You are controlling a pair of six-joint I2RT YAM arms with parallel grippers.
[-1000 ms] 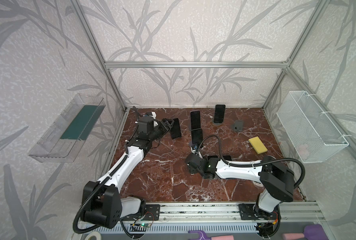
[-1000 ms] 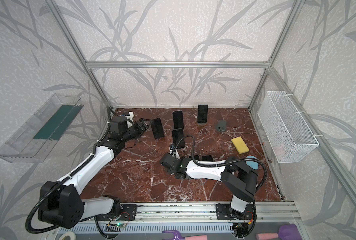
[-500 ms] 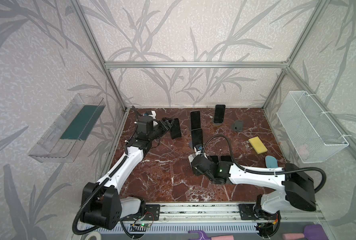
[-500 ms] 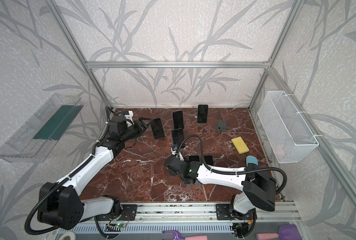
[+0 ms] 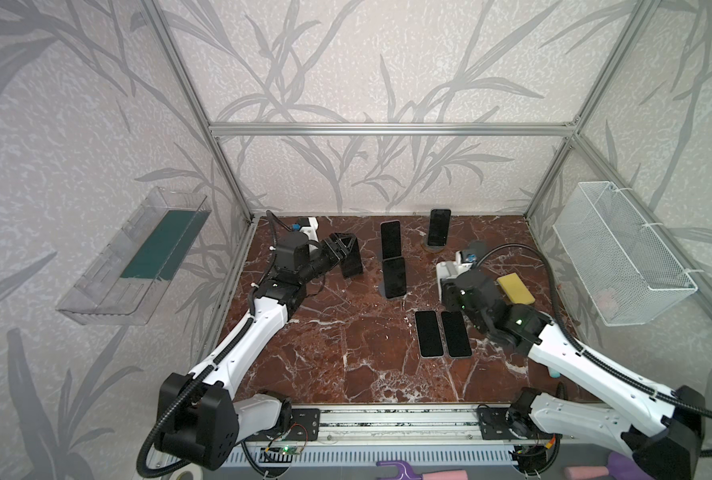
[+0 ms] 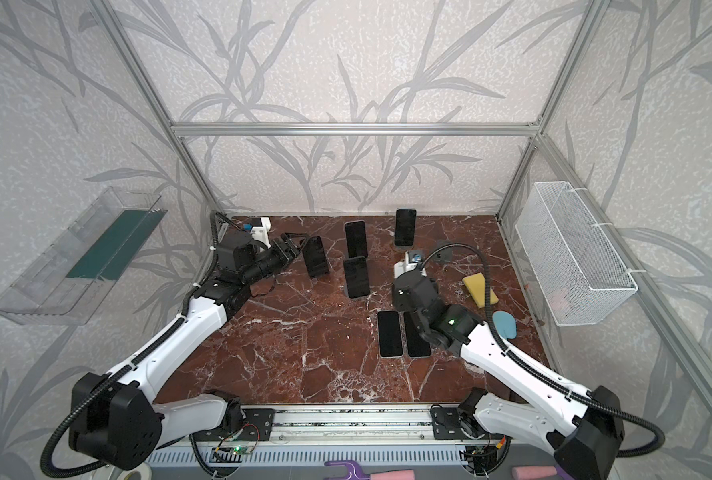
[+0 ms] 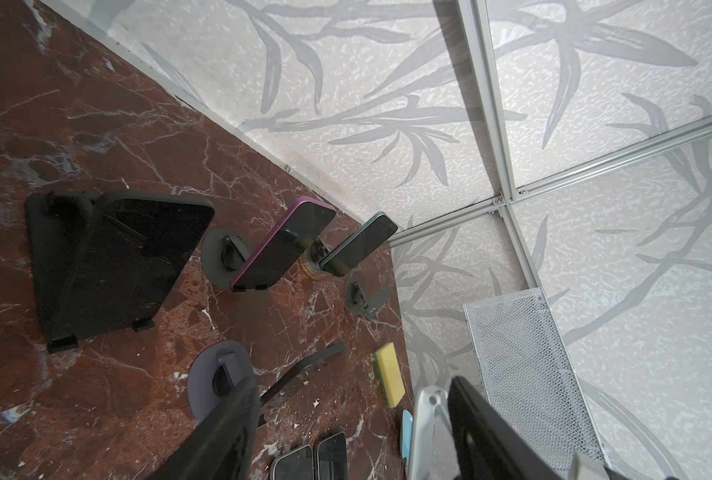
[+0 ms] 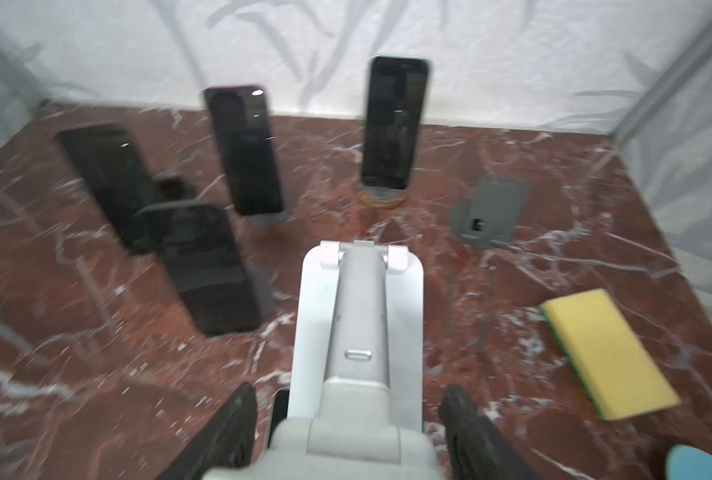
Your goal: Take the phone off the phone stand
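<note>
While the red marble tabletop [image 5: 325, 353] fills the floor of the cell in both top views, a white wire basket [image 5: 620, 257] hangs on the wall on the right arm's side. Reaching to the far corner on its own side, the left gripper [image 5: 343, 248] hovers just beside the black phone [image 5: 352, 264], its fingers [image 7: 229, 428] spread with nothing between them. That phone leans upright, seated in its black stand [image 7: 54, 270]. Nearer the middle, the right gripper [image 8: 348, 392] is closed around the lower end of a white stand [image 8: 360, 299]; the right wrist view is blurred. Between the two grippers, a purple-edged phone [image 5: 390, 239] and, in front of it, a dark phone [image 5: 394, 277] lean on stands, and a teal-edged phone [image 5: 438, 226] stands by the back wall. Closer to the rail, a flat phone [image 5: 429, 338] and a second flat phone [image 5: 456, 338] lie side by side. A yellow sponge [image 5: 515, 289] lies beside the right wrist.
</note>
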